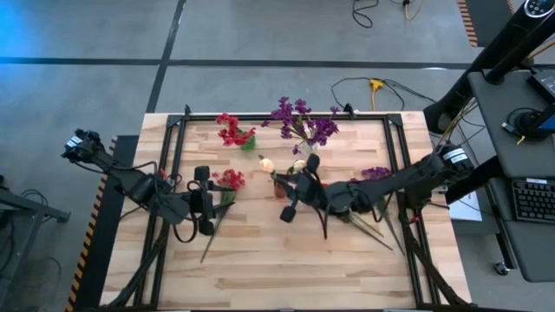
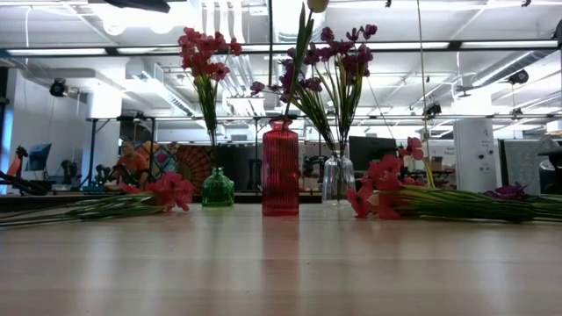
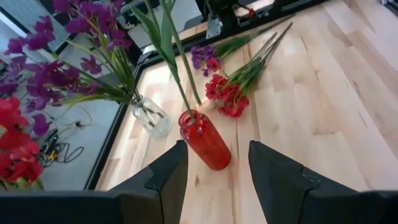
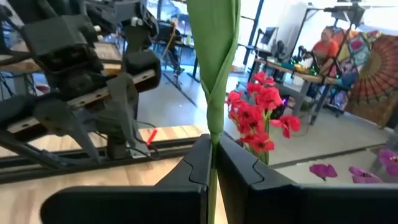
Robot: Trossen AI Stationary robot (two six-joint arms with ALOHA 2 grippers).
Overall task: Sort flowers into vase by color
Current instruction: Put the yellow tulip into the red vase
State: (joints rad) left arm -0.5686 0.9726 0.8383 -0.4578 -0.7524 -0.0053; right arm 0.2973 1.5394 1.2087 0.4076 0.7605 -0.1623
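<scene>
A red vase [image 1: 279, 185] [image 2: 280, 167] stands mid-table with a cream-blossomed sprig [image 2: 299, 61] rising from it. My right gripper [image 1: 292, 184] [image 4: 213, 155] is beside that vase, shut on another sprig. My left gripper [image 1: 208, 204] [image 3: 217, 168] hovers open to the vase's left and touches nothing. A loose red sprig [image 1: 227, 180] lies on the table by it. Red flowers stand in a green vase [image 2: 217, 187]. Purple flowers stand in a clear vase [image 2: 337, 178] [image 3: 152, 117]. My right gripper pinches the sprig's green stem and leaf [image 4: 214, 134] between its two fingers [image 4: 199, 162]. The fingers come level from the table's right and lie across the stem. The stem stands upright, and its lower end hangs free beside the red vase.
More sprigs lie in a pile on the table's right part: red blossoms [image 2: 378, 189] [image 3: 227, 96], purple ones [image 1: 375, 173] [image 2: 509, 190] and long stems. The three vases stand close together near the far edge. Bare wood [image 1: 277, 269] spreads along the near side. A person sits in the room beyond.
</scene>
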